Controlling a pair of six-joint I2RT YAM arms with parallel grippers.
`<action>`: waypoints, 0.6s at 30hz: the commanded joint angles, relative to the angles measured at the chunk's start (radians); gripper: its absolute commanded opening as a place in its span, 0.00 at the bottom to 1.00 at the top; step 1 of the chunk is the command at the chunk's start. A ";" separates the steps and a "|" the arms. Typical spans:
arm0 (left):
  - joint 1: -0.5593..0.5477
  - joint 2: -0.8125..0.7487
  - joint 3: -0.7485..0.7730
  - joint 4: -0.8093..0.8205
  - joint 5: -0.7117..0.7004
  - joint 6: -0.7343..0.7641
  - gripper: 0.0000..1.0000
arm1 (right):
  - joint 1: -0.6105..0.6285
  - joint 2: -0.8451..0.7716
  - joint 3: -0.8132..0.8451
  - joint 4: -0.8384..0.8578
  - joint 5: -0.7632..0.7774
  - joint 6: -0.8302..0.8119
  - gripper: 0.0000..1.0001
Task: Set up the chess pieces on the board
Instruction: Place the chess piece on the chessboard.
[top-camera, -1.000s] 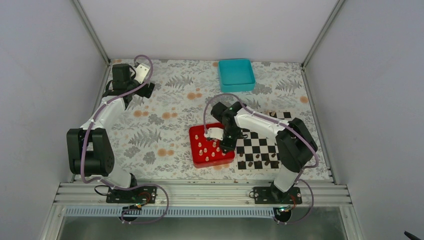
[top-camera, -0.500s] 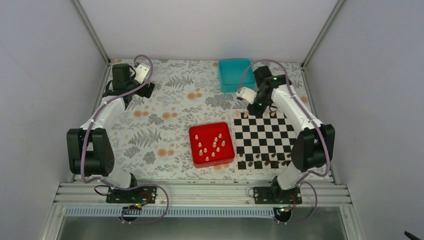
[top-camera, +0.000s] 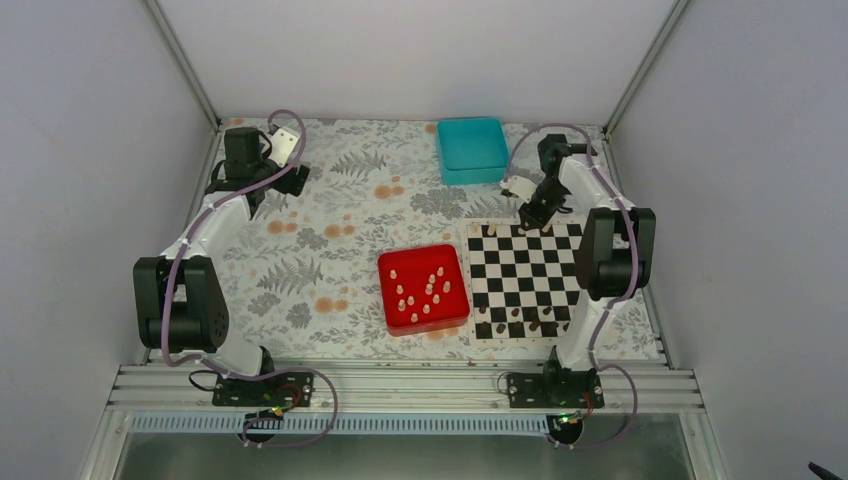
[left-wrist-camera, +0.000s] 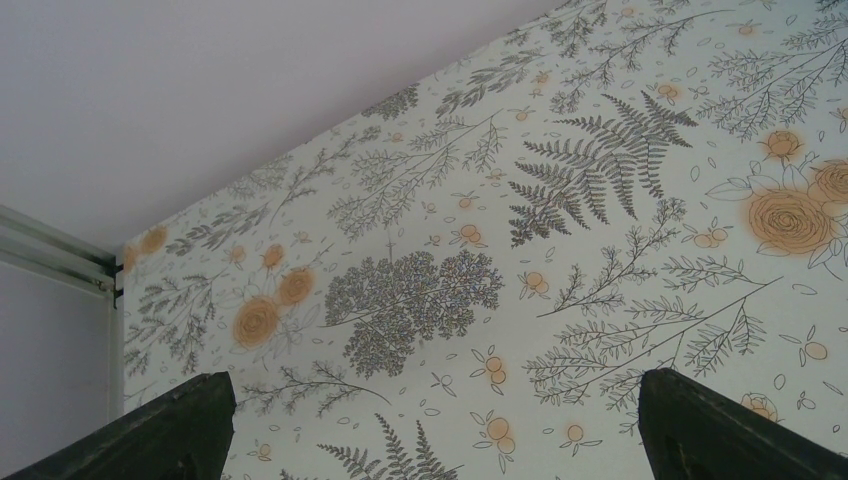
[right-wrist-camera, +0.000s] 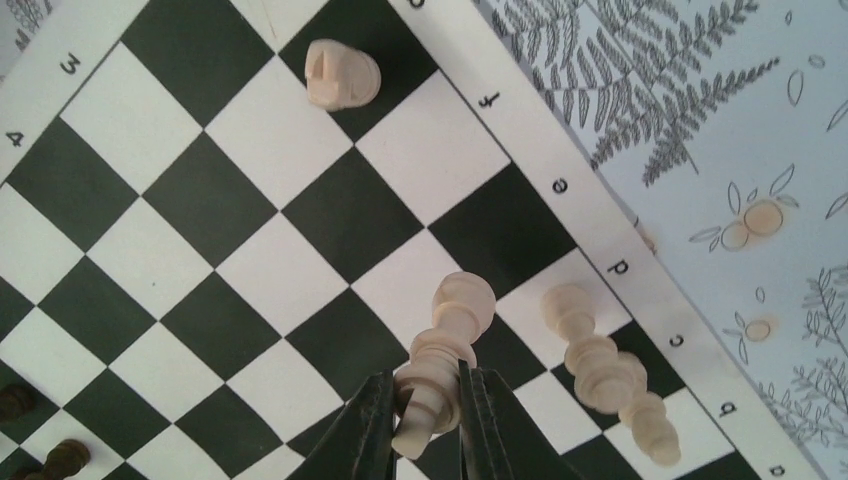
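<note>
right claw (right-wrist-camera: 425, 385) clamped on piece (right-wrist-camera: 445, 340), long axis along claw, at board (right-wrist-camera: 250, 270) far row, just beside 2nd piece (right-wrist-camera: 600, 370); left claw (left-wrist-camera: 432, 400) apart, well away.

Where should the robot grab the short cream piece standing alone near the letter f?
The short cream piece seems to stand upright on a dark square with bare squares around it. So probably come from straight above, the jaws closing on two opposite sides of its top.

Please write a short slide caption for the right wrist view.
Right gripper holds a pale chess piece at the board's lettered edge, beside another pale piece.
</note>
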 joint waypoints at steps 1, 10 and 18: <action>-0.001 -0.001 0.005 0.009 -0.003 0.011 1.00 | 0.001 0.034 0.053 0.008 -0.044 -0.033 0.10; 0.000 0.003 0.004 0.011 -0.008 0.014 1.00 | 0.002 0.101 0.116 -0.001 -0.041 -0.036 0.10; -0.001 0.007 0.001 0.010 -0.009 0.016 1.00 | 0.001 0.123 0.118 -0.016 -0.035 -0.040 0.11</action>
